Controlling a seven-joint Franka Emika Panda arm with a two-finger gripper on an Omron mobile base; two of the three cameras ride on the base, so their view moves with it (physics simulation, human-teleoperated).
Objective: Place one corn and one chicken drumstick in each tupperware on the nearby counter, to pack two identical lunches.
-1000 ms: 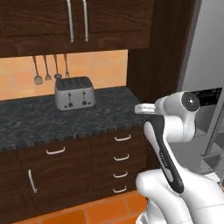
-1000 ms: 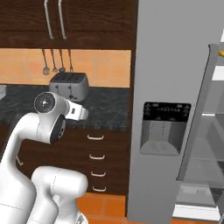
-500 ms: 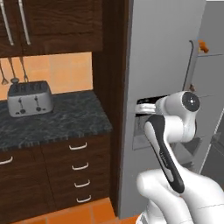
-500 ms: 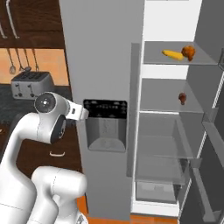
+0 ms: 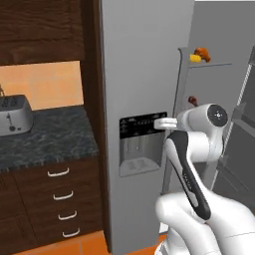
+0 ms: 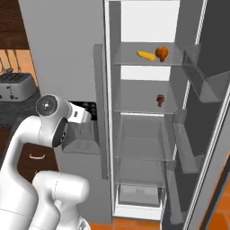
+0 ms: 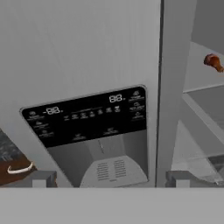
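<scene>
Fridge (image 6: 63,49) stands open beside the counter (image 5: 45,134); on its top shelf lie a corn (image 6: 146,55) and drumstick (image 6: 161,53). Gripper (image 7: 109,181), released, faces the dispenser (image 7: 87,131); better to square up rightward before reaching.

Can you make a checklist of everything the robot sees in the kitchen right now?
Surface: black speckled counter at left over dark drawers.
Job's things: yellow corn beside a brown chicken drumstick on the open fridge's top shelf; second drumstick on the shelf below.
Clutter: toaster on the counter.
Pincer: pincer open, holding nothing, pointed at the fridge's dispenser panel.
Cables: nothing seen.
Surroundings: grey fridge with its right door open, wooden cabinets, orange wall.
</scene>
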